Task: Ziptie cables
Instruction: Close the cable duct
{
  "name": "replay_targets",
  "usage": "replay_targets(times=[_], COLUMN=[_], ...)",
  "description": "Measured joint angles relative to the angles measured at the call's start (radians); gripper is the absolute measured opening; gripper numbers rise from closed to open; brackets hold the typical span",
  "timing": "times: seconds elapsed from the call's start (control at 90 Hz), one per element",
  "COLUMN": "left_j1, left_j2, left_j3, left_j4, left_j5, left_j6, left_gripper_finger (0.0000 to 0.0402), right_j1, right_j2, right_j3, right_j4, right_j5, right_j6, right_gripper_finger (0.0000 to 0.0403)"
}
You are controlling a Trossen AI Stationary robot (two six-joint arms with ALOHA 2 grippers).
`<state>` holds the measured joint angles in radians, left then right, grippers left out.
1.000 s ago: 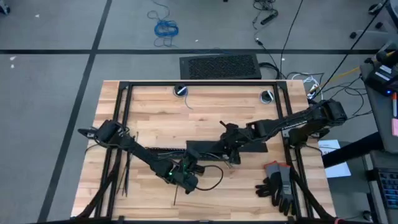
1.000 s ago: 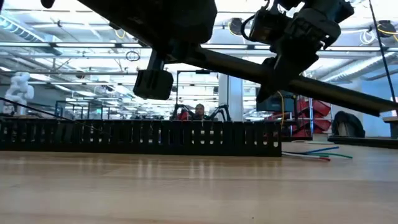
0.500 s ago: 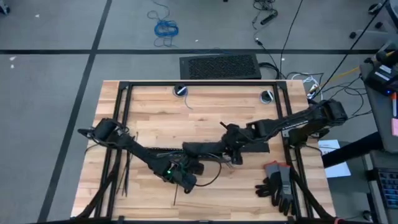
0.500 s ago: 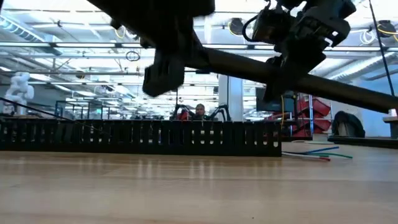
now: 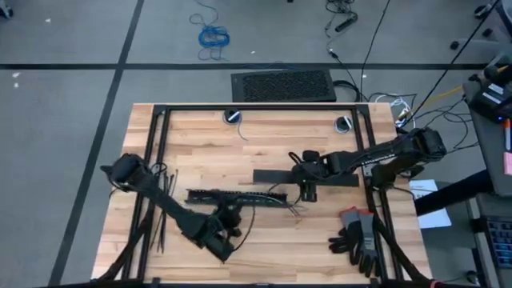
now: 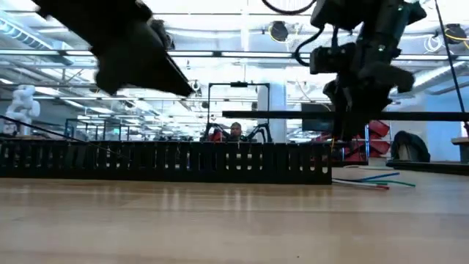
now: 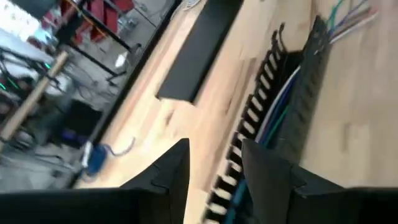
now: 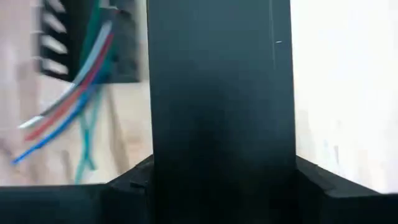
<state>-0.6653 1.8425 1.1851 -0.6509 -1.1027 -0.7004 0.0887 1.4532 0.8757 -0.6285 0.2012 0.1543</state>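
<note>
The cables lie in a black slotted duct on the table, their blue, green and pale ends splayed out past its right end. Thin dark zipties lie flat near the table's left side. My right gripper is shut on a long flat black bar, just beyond the duct's right end. My left gripper hangs open and empty above the near side of the duct. My right gripper pinches the flat black bar by its two long edges, about midway along it. The fingers point down from above and lie across the bar. The bar hangs level, lifted clear of the table and duct.
Dark work gloves lie at the near right corner. A black frame runs around the tabletop, with two round fittings at the far edge. A loop of black cable trails by my left wrist.
My left gripper has drawn back up and toward the table's near left, away from the bar. My right gripper has carried the bar toward the far right; the bar, slanted before, now hangs level.
</note>
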Motion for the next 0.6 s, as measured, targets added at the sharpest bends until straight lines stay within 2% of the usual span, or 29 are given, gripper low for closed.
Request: replay_targets(times=[0.167, 0.367, 0.467, 0.6], left_j1=[-0.051, -0.042, -0.019, 0.017], left_j2=[-0.006, 0.026, 0.027, 0.027], left_j3=[0.000, -0.045, -0.074, -0.077], left_j4=[0.046, 0.032, 0.041, 0.042], left_j5=[0.002, 0.024, 0.114, 0.318], left_j6=[-0.081, -0.116, -0.156, -0.141], left_gripper_finger=[0.0145, 0.0145, 0.0145, 0.0145], right_j1=[-0.009, -0.010, -0.009, -0.009], right_j2=[0.000, 0.000, 0.000, 0.000], right_j3=[0.000, 0.000, 0.000, 0.000], right_j4=[0.006, 0.019, 0.018, 0.017], right_j5=[-0.011, -0.014, -0.017, -0.021], right_j6=[-0.005, -0.007, -0.003, -0.001], right_gripper_finger=[0.0205, 0.0206, 0.0206, 0.0206])
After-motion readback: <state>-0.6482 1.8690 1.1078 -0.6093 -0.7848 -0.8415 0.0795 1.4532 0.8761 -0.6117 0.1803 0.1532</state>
